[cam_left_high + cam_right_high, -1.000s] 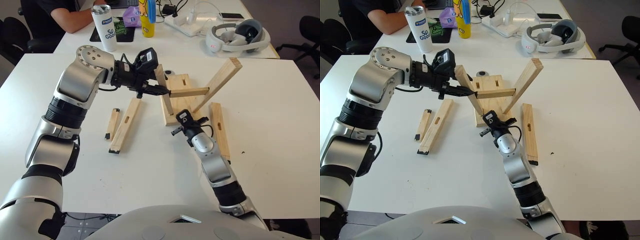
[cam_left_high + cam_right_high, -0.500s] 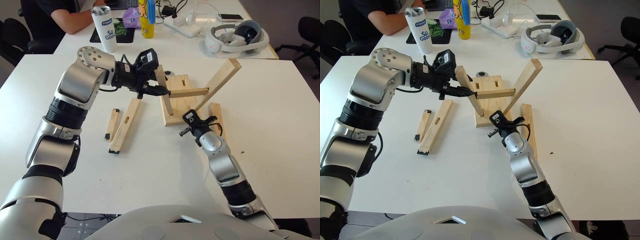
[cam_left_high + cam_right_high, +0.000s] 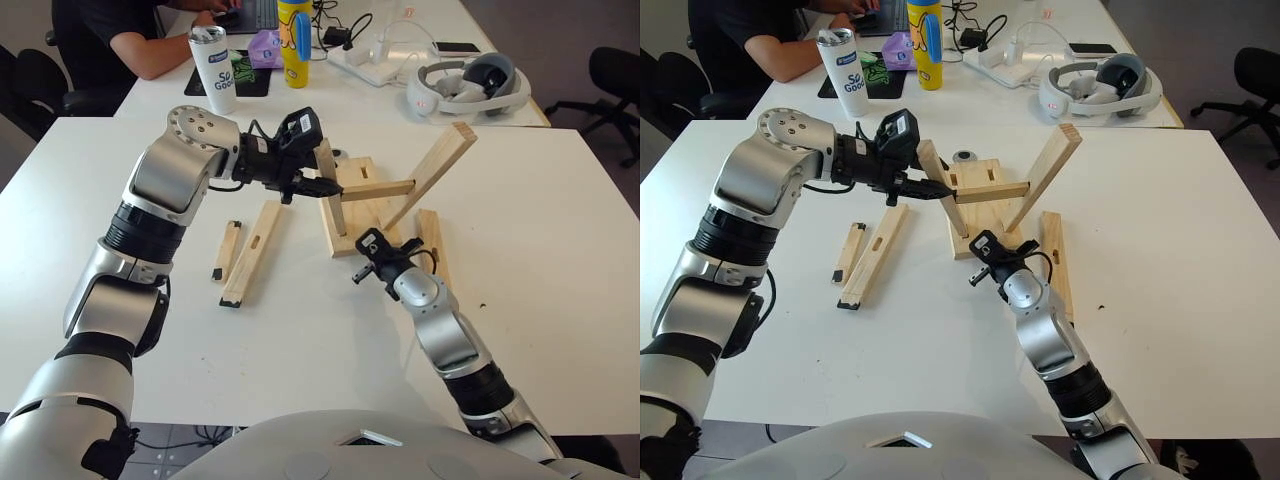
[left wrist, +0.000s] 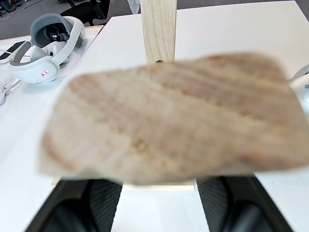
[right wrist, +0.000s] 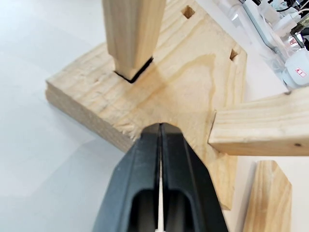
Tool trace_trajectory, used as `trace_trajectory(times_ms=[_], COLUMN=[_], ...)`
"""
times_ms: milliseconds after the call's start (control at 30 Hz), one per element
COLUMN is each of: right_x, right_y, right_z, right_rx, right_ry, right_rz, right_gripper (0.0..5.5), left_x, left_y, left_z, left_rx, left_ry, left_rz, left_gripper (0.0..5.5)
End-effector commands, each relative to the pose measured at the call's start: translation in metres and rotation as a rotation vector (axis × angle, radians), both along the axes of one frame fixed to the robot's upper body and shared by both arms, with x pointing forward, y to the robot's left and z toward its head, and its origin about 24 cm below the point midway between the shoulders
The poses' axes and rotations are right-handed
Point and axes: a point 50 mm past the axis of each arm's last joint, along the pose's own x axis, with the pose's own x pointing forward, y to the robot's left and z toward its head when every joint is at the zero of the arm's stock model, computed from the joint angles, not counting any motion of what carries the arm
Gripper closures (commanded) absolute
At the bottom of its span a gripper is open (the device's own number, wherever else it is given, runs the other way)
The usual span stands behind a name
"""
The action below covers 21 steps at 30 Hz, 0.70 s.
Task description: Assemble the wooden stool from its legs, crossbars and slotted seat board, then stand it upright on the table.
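Well, left gripper (image 3: 312, 186) clamps a blurred leg (image 4: 164, 116); right gripper (image 5: 160, 133) is closed

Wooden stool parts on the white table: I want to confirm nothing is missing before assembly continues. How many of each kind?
Long pale wooden legs: 4 (upright leg, leaning leg, left lying leg, right lying leg)
Short wooden crossbars: 2 (fitted crossbar, loose crossbar)
Square slotted wooden seat board: 1
Total: 7

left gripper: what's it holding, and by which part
The left gripper grips the stool leg standing in the seat board, about mid-length, where the crossbar joins it.
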Motion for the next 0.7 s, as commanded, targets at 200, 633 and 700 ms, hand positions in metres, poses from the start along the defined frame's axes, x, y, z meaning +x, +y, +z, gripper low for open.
trace_trajectory(times_ms=[200,633,700], right_x=[-0.032,-0.031,-0.031], right_y=[0.001,-0.001,-0.003], right_z=[-0.051,-0.061,-0.063], right_rx=[0.037,0.060,0.057], right_ry=[0.331,0.345,0.347], right_rz=[0.012,-0.017,-0.019], right_gripper=[5.50,5.50,5.50], left_x=[-0.011,-0.057,-0.060], left_y=[0.026,0.077,0.073], left_z=[-0.019,0.064,0.091], left_rx=[-0.157,-0.440,-0.583], left_ry=[0.034,-0.015,-0.043], left_rz=[0.135,0.191,0.163], left_gripper=[2.66,2.07,2.30])
